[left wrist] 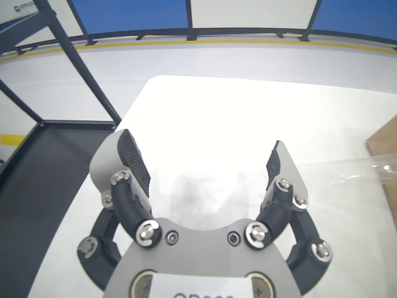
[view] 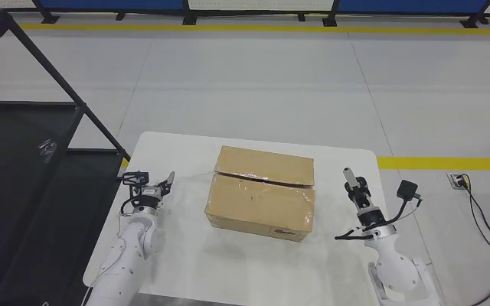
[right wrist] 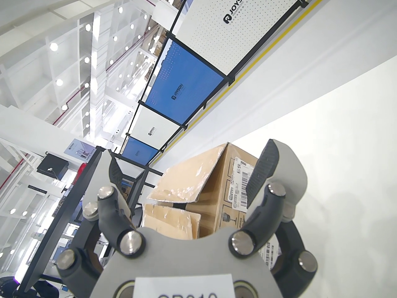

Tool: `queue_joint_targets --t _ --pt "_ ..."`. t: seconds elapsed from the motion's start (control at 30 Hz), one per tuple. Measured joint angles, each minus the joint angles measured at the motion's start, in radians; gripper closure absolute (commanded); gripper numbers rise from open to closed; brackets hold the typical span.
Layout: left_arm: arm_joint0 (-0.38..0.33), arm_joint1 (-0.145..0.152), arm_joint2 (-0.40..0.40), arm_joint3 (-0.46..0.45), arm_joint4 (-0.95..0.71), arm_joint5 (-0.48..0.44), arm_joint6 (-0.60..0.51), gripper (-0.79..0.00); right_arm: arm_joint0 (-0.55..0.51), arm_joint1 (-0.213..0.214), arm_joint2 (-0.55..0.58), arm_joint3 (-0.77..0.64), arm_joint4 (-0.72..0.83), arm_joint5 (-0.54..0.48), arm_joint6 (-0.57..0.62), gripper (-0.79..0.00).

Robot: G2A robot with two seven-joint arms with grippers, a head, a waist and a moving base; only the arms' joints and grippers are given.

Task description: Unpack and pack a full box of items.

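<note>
At the middle of the white table (view: 180, 153) sits the cardboard box (view: 260, 197), squarely between my two arms. Its long axis runs side to side, so each short end faces a gripper.

The left gripper (view: 151, 183) hangs near the left end, fingers spread wide with nothing between them. It points away from me across bare tabletop rather than at the box, and from its wrist camera the box is just a corner off to one side. The right gripper (view: 352, 180) sits near the right end, also wide open and empty. Its wrist camera looks along the box, with the label (right wrist: 238, 184) on the end face in front. I can't call either arm nearer; the gaps look about even.

The seam between the top flaps (view: 264, 165) runs along the long axis, but my guess is the opening move comes in low from the left, with the left gripper going to the box's left end. Glossy tape (view: 259, 179) crosses the seam and the far flap looks slightly raised, though I can't tell whether the tape is cut. Whatever is inside is hidden. A clear strip near the box corner in the left wrist view is hard to make out.
</note>
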Motion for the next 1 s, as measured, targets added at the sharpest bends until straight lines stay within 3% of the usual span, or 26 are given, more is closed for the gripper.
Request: queue_joint_targets --t 0.2,0.37,0.57,0.87,1.0 --pt "0.059 0.055 -0.036 -0.119 0.137 -0.258 -0.094 -0.785 0.005 0.0 -0.006 0.006 0.002 0.0 0.001 -0.785" --pt "0.059 0.072 -0.025 -0.157 0.221 -0.374 -0.159 -0.785 0.004 0.0 -0.005 0.004 0.002 -0.002 0.001 -0.785" --pt "0.007 0.058 0.029 -0.124 0.266 -0.324 -0.217 -0.785 -0.01 0.002 0.008 -0.001 0.004 -0.006 -0.004 -0.785" --pt "-0.127 0.004 0.138 0.03 0.272 -0.22 -0.229 -0.785 -0.03 0.004 0.019 -0.017 0.004 -0.002 -0.014 -0.785" --pt "-0.177 -0.025 0.167 0.106 0.246 -0.122 -0.223 -0.785 -0.037 0.005 0.025 -0.022 0.007 0.001 -0.02 -0.785"
